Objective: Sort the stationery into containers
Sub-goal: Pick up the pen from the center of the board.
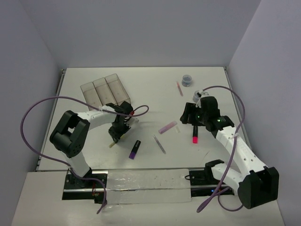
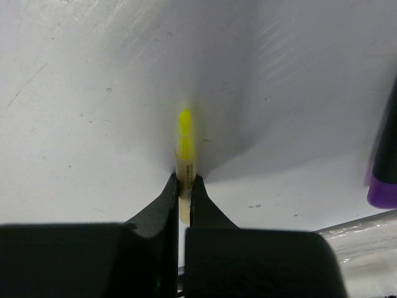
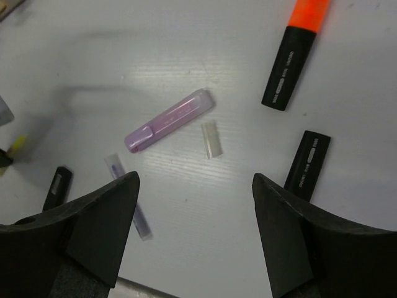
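Sorting looks barely started: the left gripper pinches the yellow stick just on the near side of the seemingly empty bins at far left, while the right gripper hangs released over the lilac marker mid-table.

White table carries three bins, scattered markers, sticks — and a roll.

Bins: 3 | markers: 4 (purple marker 1, lilac marker 1, pink-red marker 1, orange marker 1) | thin sticks: 3 (yellow stick 1, pink stick 1, grey stick 1) | grey-blue rolls: apparently 2, too small to separate with certainty | small clear piece: 1
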`<act>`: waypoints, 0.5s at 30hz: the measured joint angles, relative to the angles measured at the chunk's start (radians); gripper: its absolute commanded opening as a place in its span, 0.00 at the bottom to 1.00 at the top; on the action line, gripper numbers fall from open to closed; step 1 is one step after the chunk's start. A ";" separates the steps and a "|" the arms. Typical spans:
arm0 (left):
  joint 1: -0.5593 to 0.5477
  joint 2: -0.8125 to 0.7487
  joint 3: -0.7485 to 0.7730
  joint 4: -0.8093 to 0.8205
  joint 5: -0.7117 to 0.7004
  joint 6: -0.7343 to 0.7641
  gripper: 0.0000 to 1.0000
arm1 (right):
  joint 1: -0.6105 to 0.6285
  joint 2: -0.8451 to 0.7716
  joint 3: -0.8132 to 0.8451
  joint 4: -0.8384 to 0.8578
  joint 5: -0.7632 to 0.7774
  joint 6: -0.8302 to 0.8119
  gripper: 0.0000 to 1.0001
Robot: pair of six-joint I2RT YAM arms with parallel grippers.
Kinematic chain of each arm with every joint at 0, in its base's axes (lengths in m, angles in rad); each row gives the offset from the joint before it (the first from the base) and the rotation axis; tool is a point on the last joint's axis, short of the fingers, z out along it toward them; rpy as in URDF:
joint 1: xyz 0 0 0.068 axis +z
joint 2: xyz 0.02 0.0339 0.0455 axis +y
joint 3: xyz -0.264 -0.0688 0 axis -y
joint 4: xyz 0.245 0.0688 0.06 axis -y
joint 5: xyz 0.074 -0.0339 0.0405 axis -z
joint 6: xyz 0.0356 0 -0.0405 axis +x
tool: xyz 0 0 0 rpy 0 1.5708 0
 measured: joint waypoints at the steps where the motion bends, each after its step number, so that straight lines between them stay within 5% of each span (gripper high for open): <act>1: 0.007 0.000 0.002 -0.002 0.008 0.001 0.00 | 0.018 0.021 0.001 0.000 -0.001 -0.012 0.74; 11: 0.097 -0.073 0.043 -0.003 0.174 0.018 0.00 | 0.148 0.395 0.140 -0.043 0.023 -0.122 0.52; 15: 0.108 -0.160 0.099 0.006 0.201 0.018 0.00 | 0.161 0.498 0.159 -0.059 0.029 -0.142 0.52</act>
